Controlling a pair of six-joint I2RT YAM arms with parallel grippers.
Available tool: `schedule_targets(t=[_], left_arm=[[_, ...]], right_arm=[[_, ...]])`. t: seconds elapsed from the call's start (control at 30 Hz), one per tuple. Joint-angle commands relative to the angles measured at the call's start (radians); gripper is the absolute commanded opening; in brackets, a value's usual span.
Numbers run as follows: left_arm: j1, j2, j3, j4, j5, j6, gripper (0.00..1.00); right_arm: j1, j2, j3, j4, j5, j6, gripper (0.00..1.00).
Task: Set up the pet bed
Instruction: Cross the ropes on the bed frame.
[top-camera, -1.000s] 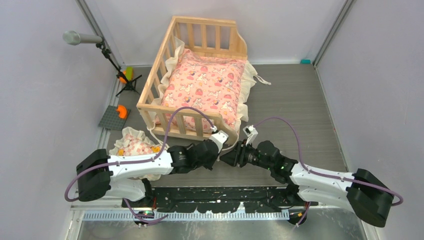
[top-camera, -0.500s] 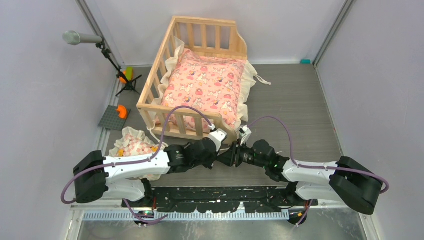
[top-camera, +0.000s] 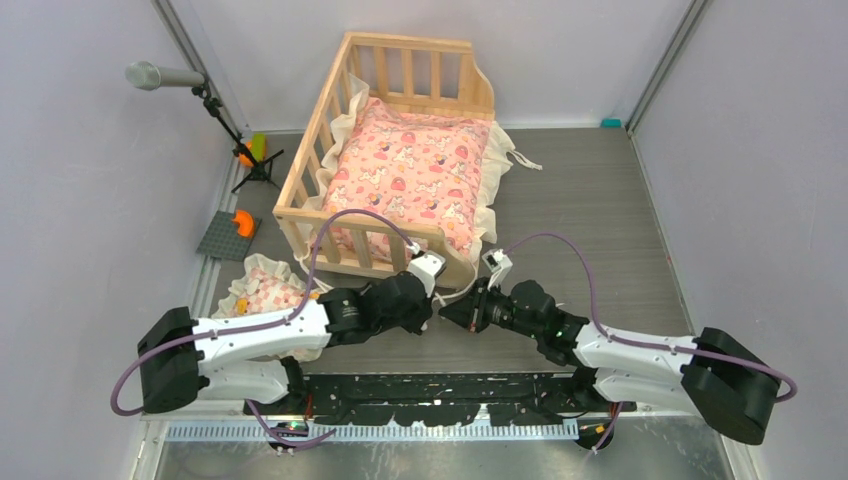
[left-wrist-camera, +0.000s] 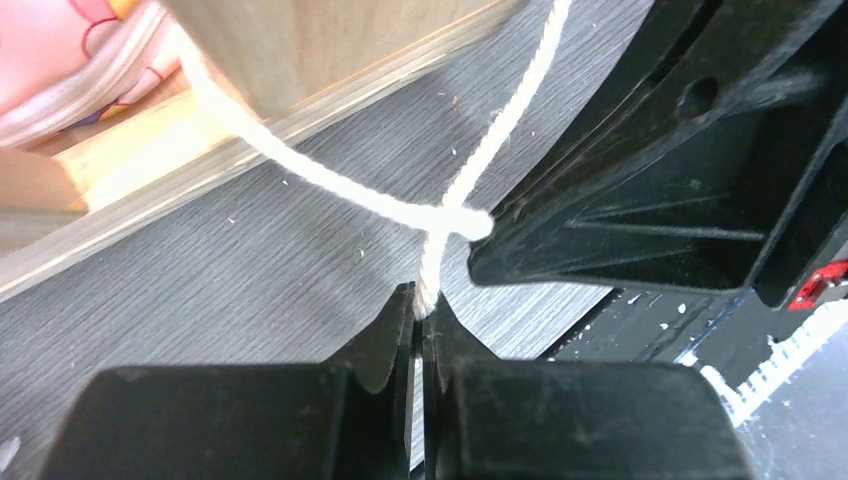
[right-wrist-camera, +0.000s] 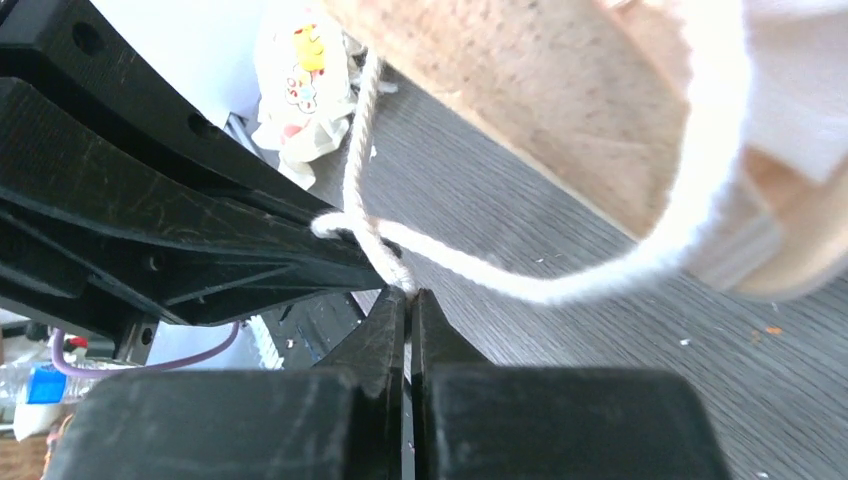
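Left wrist cam has the left gripper (left-wrist-camera: 418, 312) pinched fully closed on the white cord (left-wrist-camera: 330, 186) just off the near right corner of the pet bed (top-camera: 405, 42), which sits toward the back of the table (top-camera: 600, 200), and the right gripper (right-wrist-camera: 408, 305) is clamped tight on that same cord just beside it.

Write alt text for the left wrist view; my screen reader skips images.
The shut left gripper pinches a white cord just below a crossing of two strands, where the black tip of the right gripper meets it. Behind, the cord runs up to the wooden corner of the pet bed.
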Motion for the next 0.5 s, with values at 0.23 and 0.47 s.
schedule_targets(t=[0.23, 0.47], left_arm=[[0.012, -0.096, 0.007, 0.004, 0.042, -0.152, 0.00], [0.014, -0.135, -0.019, 0.091, 0.071, -0.214, 0.00]], right_arm=[[0.005, -0.125, 0.054, -0.246, 0.136, -0.015, 0.02], [0.007, -0.029, 0.072, -0.206, 0.108, -0.003, 0.02]])
